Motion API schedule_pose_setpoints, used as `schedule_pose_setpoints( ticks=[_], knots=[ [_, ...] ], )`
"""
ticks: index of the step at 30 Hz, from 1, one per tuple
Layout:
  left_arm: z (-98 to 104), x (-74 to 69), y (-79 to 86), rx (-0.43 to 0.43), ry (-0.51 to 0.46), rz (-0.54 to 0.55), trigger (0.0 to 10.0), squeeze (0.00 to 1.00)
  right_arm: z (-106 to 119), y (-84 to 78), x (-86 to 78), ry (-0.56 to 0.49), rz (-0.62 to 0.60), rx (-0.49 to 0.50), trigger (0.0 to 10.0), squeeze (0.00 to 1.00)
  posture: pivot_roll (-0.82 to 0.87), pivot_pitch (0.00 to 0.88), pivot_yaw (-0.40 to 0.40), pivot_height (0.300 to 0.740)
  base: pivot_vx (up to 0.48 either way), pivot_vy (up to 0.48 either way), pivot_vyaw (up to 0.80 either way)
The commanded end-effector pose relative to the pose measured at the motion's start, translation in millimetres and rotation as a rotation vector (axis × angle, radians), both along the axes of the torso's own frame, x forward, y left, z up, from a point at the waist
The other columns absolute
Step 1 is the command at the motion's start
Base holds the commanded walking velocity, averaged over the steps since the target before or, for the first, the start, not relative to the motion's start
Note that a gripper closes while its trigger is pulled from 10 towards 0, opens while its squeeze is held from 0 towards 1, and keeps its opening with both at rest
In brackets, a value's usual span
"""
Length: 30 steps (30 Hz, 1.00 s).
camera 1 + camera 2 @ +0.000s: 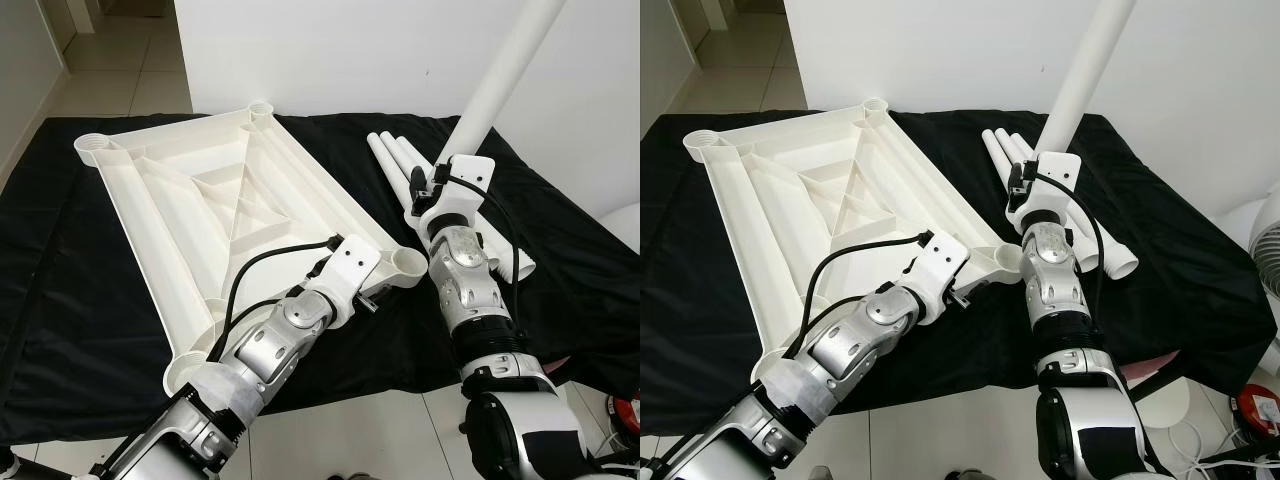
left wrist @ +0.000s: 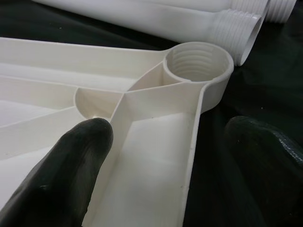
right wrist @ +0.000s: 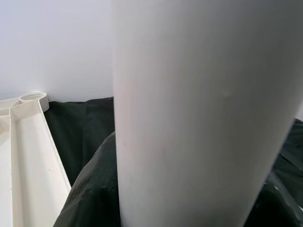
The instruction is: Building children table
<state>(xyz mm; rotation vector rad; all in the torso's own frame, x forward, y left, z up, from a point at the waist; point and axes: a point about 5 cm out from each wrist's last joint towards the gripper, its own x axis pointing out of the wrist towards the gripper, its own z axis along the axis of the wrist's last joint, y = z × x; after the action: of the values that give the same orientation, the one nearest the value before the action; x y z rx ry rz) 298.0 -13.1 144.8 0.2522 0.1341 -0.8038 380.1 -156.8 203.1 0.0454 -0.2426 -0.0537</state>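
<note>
Socket threads [image 2: 198, 64] beside left fingers [image 2: 61, 175].

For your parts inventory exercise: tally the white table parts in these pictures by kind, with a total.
Tabletop, upside down on the black cloth: 1
Leg held up by the right gripper: 1
Legs lying on the cloth: 3
Total: 5 parts

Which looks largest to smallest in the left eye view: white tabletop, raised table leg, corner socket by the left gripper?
1. white tabletop
2. raised table leg, though it runs out of frame
3. corner socket
</note>
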Motion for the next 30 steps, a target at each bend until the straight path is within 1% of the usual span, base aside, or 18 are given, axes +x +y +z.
schedule_pose_setpoints(
  ticks=[1,3,6,7,13,14,15,17,19,20,21,23,25,26,27,28,29,30],
  knots=[
    [-1,-10.2,-11.8,0.008,0.066,-0.26,10.0,0.0,7,-2.0,1.0,-0.016,-0.006,-0.009,10.0,0.0,0.05,0.049,-0.056,0.74,0.0,0.0,0.0],
    [-2,-9.4,-14.8,0.018,0.083,-0.257,10.0,0.0,8,-2.4,1.2,-0.017,-0.007,-0.011,10.0,0.0,0.05,0.047,-0.056,0.74,0.0,0.0,0.0],
    [-7,-6.3,-17.4,0.058,0.093,-0.237,10.0,0.0,8,-2.0,1.4,-0.016,-0.008,-0.015,10.0,0.0,0.05,0.045,-0.055,0.74,0.0,0.0,0.0],
    [-9,-6.1,-18.2,0.055,0.119,-0.232,10.0,0.0,8,-1.8,1.3,-0.016,-0.008,-0.015,10.0,0.0,0.05,0.045,-0.052,0.74,0.0,0.0,0.0],
    [-12,-6.2,-19.1,0.047,0.15,-0.229,10.0,0.0,8,-1.5,1.1,-0.017,-0.008,-0.016,10.0,0.0,0.05,0.045,-0.052,0.74,0.0,0.0,0.0],
    [-15,-4.3,-19.7,0.06,0.166,-0.212,7.4,0.0,8,-1.2,1.0,-0.017,-0.008,-0.018,10.0,0.0,0.04,0.044,-0.047,0.74,0.0,0.0,0.0],
    [-15,-4.3,-19.7,0.06,0.166,-0.212,7.4,0.0,8,-1.2,1.0,-0.017,-0.008,-0.018,10.0,0.0,0.04,0.044,-0.047,0.74,0.0,0.0,0.0],
    [-19,-0.3,-19.8,0.082,0.183,-0.173,4.0,0.0,8,-1.3,0.7,-0.017,-0.01,-0.021,10.0,0.0,0.03,0.043,-0.044,0.74,0.0,0.0,0.0],
    [-19,-0.3,-19.8,0.082,0.183,-0.173,4.0,0.0,8,-1.3,0.7,-0.017,-0.01,-0.021,10.0,0.0,0.03,0.043,-0.044,0.74,0.0,0.0,0.0],
    [-17,1.9,-20.0,0.079,0.181,-0.163,10.0,0.0,8,-2.1,0.6,-0.016,-0.012,-0.022,10.0,0.0,0.03,0.039,-0.04,0.74,0.0,0.0,0.0],
    [-14,5.2,-20.2,0.08,0.165,-0.158,10.0,0.0,7,-3.0,0.3,-0.016,-0.016,-0.023,10.0,0.0,0.03,0.034,-0.037,0.74,0.0,0.0,0.0],
    [-14,5.2,-20.2,0.08,0.165,-0.158,10.0,0.0,7,-3.0,0.3,-0.016,-0.016,-0.023,10.0,0.0,0.03,0.034,-0.037,0.74,0.0,0.0,0.0],
    [-13,6.2,-20.7,0.081,0.163,-0.162,8.8,0.0,7,-2.8,0.2,-0.016,-0.017,-0.022,10.0,0.0,0.03,0.031,-0.035,0.74,0.0,0.0,0.0],
    [-13,5.4,-20.9,0.072,0.164,-0.17,1.9,0.0,7,-2.3,0.1,-0.017,-0.017,-0.022,10.0,0.0,0.03,0.031,-0.032,0.74,0.0,0.0,0.0],
    [-13,4.5,-21.3,0.066,0.169,-0.179,0.0,0.0,7,-2.0,0.1,-0.017,-0.017,-0.022,10.0,0.0,0.03,0.031,-0.032,0.74,0.0,0.0,0.0],
    [-13,4.5,-21.3,0.066,0.169,-0.179,0.0,0.0,7,-2.0,0.1,-0.017,-0.017,-0.022,10.0,0.0,0.03,0.031,-0.032,0.74,0.0,0.0,0.0],
    [-13,4.5,-21.8,0.076,0.167,-0.178,1.5,0.0,7,-1.8,0.2,-0.017,-0.017,-0.022,10.0,0.0,0.03,0.03,-0.031,0.74,0.0,0.0,0.0],
    [-13,4.5,-21.8,0.076,0.167,-0.178,1.5,0.0,7,-1.8,0.2,-0.017,-0.017,-0.022,10.0,0.0,0.03,0.03,-0.031,0.74,0.0,0.0,0.0]
  ],
)
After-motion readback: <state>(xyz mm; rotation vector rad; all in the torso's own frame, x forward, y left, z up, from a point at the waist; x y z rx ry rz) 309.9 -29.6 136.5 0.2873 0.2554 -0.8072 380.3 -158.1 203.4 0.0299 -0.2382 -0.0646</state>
